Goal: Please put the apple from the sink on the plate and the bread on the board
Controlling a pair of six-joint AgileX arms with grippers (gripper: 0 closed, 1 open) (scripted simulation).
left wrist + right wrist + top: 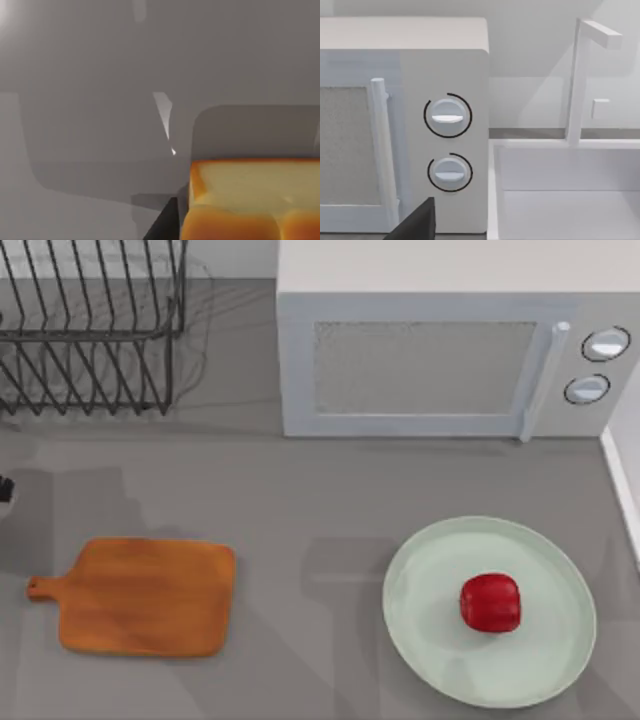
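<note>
On the right half of the grey table, seen from above, my large round pale green plate (560,660) carries the small glossy red apple (490,602), which sits at about the plate's middle, well inside the raised rim. Toward the left side of the table lies the orange-brown wooden cutting board (146,596), rectangular with rounded corners, its short stubby handle pointing left; its surface is bare. Behind the plate stands a boxy white microwave (420,350) with a vertical door handle and two round dials on its right, and at the back left sits a dark wire dish rack (90,330). At the far left edge of the top view, a small dark piece of my left arm shows, level with the space between rack and board. From my left wrist camera, the small square golden-brown bread (255,200), with domed buns on top and a paler side, fills the near corner right up against the camera, above a plain grey surface; I cannot tell how the left gripper's fingers stand. From my right wrist camera, I look at the microwave's dials, with the white sink (565,210) and its thin white tap (580,80) just beside it; a dark gripper part shows at the edge, and I cannot tell whether it is wide or narrow.
</note>
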